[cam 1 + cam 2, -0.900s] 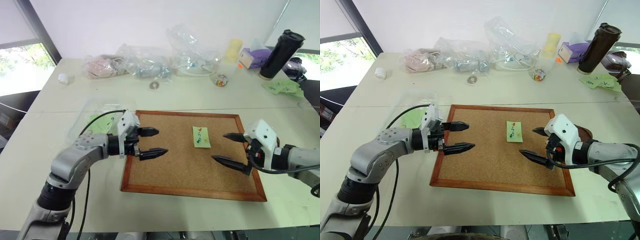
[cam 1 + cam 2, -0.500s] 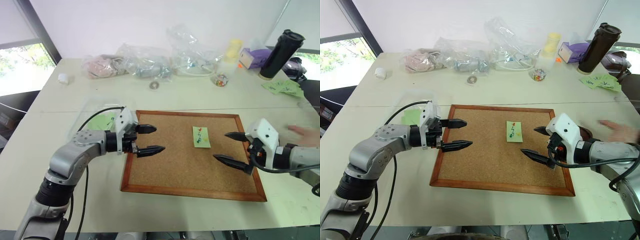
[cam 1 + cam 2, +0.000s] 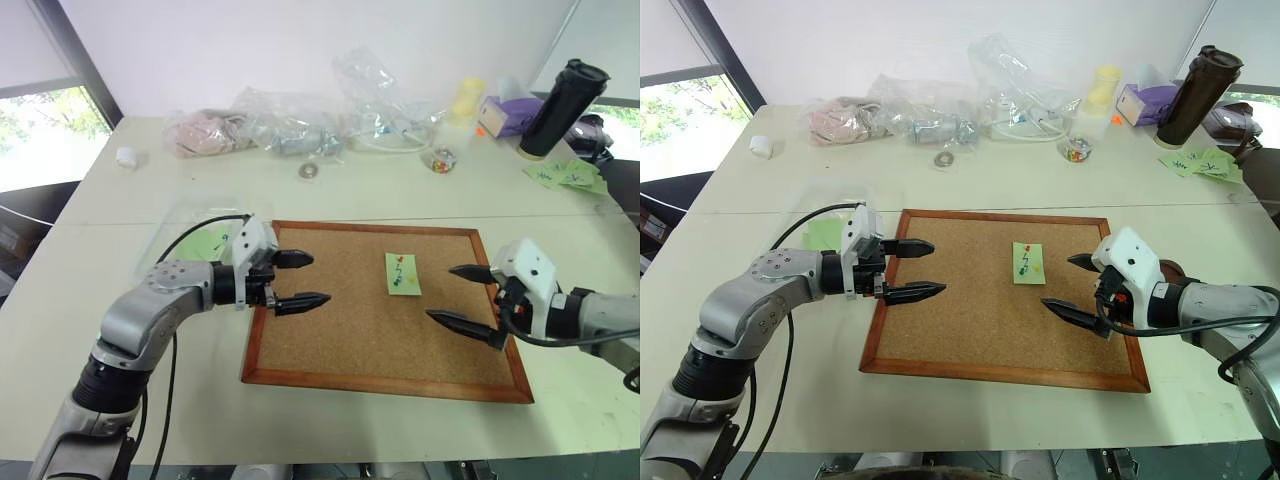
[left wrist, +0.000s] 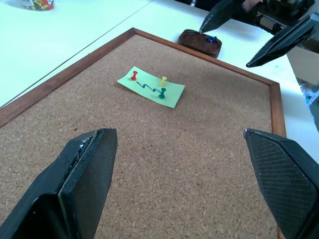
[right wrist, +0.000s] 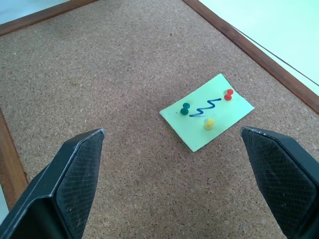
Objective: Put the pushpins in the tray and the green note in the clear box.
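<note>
The green note [image 3: 402, 273] lies on the cork board, right of its middle, held by red [image 4: 134, 75], yellow [image 4: 163, 79] and green [image 4: 162, 93] pushpins. The dark brown tray [image 4: 201, 43] sits just off the board's right edge, behind my right gripper, with a blue pin [image 4: 212, 38] in it. The clear box [image 3: 180, 215] stands left of the board with green paper inside. My left gripper [image 3: 318, 278] hovers open over the board's left side. My right gripper [image 3: 440, 293] hovers open over its right side. Both point toward the note and hold nothing.
The wood-framed cork board [image 3: 380, 335] fills the near table. Along the back lie wrinkled plastic bags [image 3: 290, 120], a tape roll [image 3: 308, 171], a small jar of coloured bits [image 3: 440, 160] and a dark tumbler [image 3: 562, 110]. Loose green slips [image 3: 568, 175] lie at the far right.
A person's hand that showed at the right edge half a second ago has withdrawn. Both grippers stay open and almost where they were.
</note>
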Robot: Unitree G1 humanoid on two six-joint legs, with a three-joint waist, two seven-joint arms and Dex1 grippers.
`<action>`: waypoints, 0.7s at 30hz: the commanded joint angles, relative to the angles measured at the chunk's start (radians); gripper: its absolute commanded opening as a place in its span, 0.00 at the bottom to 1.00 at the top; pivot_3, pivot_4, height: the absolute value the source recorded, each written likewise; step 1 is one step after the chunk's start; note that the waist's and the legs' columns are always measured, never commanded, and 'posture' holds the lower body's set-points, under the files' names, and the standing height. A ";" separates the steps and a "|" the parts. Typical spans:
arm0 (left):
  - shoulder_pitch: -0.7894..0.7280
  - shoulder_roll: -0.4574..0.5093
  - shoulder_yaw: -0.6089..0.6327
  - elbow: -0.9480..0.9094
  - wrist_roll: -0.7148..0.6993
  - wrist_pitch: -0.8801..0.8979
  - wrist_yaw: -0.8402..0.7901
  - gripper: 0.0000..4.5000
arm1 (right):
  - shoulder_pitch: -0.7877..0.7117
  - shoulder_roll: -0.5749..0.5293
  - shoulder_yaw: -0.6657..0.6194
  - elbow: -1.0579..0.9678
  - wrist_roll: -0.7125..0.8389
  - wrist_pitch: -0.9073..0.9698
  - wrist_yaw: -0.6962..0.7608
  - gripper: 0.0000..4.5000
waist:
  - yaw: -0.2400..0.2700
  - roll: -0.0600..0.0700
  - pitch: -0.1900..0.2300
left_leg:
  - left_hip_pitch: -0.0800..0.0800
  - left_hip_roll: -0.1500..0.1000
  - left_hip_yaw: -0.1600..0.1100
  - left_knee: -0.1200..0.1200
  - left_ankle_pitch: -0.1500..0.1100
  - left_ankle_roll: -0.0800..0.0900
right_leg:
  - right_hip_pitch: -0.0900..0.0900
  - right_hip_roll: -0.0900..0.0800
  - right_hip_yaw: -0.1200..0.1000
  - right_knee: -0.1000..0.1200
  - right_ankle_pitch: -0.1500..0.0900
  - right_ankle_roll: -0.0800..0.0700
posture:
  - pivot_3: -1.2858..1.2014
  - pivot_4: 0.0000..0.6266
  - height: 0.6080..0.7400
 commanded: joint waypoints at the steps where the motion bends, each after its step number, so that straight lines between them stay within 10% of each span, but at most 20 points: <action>1: -0.018 -0.004 -0.002 -0.011 0.007 -0.022 -0.005 0.99 | -0.003 -0.010 -0.029 -0.016 0.000 -0.008 0.002 1.00 | 0.000 0.000 0.000 | 0.000 0.000 0.000 0.000 0.000 0.000 | 0.000 0.000 0.000 0.000 0.000 0.000 | 0.52 0.24 1.00; 9: -0.018 -0.008 -0.007 -0.006 0.011 -0.026 -0.010 0.99 | -0.002 -0.011 -0.032 -0.019 0.000 -0.006 0.000 1.00 | 0.000 0.000 0.000 | 0.000 0.000 0.000 0.000 0.000 0.000 | 0.000 0.000 0.000 0.000 0.000 0.000 | 0.52 0.24 1.00; 21: 0.004 -0.038 -0.137 0.090 0.190 -0.247 -0.043 0.01 | -0.034 0.010 0.011 -0.022 -0.001 -0.010 -0.022 1.00 | 0.000 0.000 0.000 | 0.000 0.000 0.000 0.000 0.000 0.000 | 0.000 0.000 0.000 0.000 0.000 0.000 | 0.52 0.24 1.00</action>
